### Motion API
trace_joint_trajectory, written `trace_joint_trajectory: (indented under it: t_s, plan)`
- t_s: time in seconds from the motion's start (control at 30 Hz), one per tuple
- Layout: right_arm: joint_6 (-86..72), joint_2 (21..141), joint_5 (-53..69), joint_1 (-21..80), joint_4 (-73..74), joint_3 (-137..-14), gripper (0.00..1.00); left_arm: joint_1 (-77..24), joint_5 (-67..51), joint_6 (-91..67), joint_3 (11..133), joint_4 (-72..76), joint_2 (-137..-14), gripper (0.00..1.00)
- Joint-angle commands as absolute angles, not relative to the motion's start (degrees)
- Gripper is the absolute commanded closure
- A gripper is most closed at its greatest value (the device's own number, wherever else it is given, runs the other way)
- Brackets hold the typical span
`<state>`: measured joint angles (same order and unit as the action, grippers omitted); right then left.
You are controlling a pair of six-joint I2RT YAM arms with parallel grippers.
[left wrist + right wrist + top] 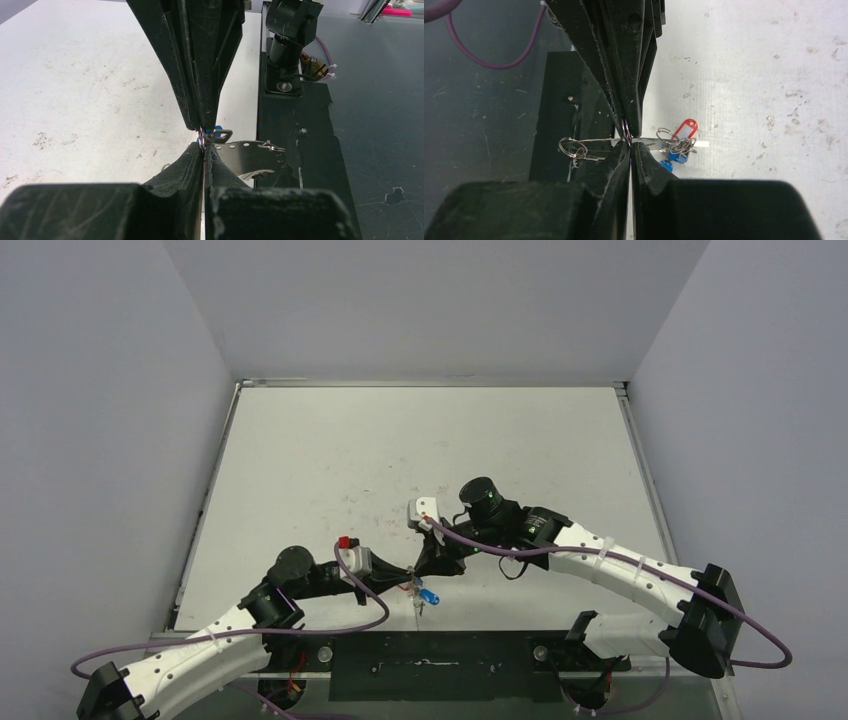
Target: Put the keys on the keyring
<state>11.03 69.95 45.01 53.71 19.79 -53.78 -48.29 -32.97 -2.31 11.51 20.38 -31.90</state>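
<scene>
TOP: left pincer [409, 582] and right pincer [428, 565] tip to tip, keys [429, 596] just beside tips | LEFT WRIST: jaws together on keyring [201, 135], base plate [300, 165] close right | RIGHT WRIST: jaws clamped on keyring, keys right of tips, table [774, 75] surface beyond.

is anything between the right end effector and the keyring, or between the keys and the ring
Nothing visible. The right end effector is closed on the keyring, on its thin wire, tip to tip with the left end effector. The keys hang at the wire beside those tips; whether they are threaded on cannot be told.
</scene>
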Motion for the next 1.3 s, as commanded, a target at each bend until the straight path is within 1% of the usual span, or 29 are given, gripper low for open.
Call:
trace_joint_trajectory:
  t_s: [0.0, 0.43, 0.7, 0.8, 0.9, 0.93, 1.0, 1.07, 1.13, 1.27]
  plan:
    - [12.36, 71.05, 46.79, 53.79, 19.43, -56.12, 1.0, -48.52, -32.71, -1.9, 14.33, 25.02, -31.49, 1.0]
    - [14.68, 70.75, 44.56, 53.53, 23.7, -55.43, 1.0, -48.52, -31.38, -1.23, 14.3, 22.73, -29.06, 1.0]
    - [13.77, 72.23, 44.82, 53.82, 22.61, -55.7, 0.99, -48.52, -31.82, -1.23, 14.46, 22.83, -29.01, 1.0]
    - [13.43, 71.61, 44.32, 53.84, 22.2, -56.13, 0.83, -48.55, -31.81, -1.27, 14.41, 22.72, -28.92, 1.0]
    - [11.9, 69.55, 44.53, 53.79, 19.09, -55.46, 0.7, -48.58, -31.73, -1.3, 14.33, 22.63, -28.92, 1.0]
    - [11.25, 68.95, 44.79, 53.79, 17.84, -55.2, 0.66, -48.52, -31.73, -1.24, 14.33, 22.67, -28.96, 1.0]
    - [9.72, 68.25, 45.54, 53.92, 15.47, -54.73, 0.61, -48.52, -31.73, -1.3, 14.33, 22.59, -29.01, 1.0]
    - [8.73, 68.27, 46.19, 54.18, 14.17, -54.65, 0.58, -48.52, -31.73, -1.31, 14.33, 22.53, -29.14, 1.0]
    - [8.38, 68.65, 46.23, 54.82, 13.45, -54.75, 0.58, -48.52, -31.73, -1.3, 14.39, 22.51, -29.1, 1.0]
    - [8.43, 70.66, 45.98, 56.05, 13.33, -55.25, 0.61, -48.52, -31.88, -1.51, 14.41, 22.47, -29.1, 1.0]
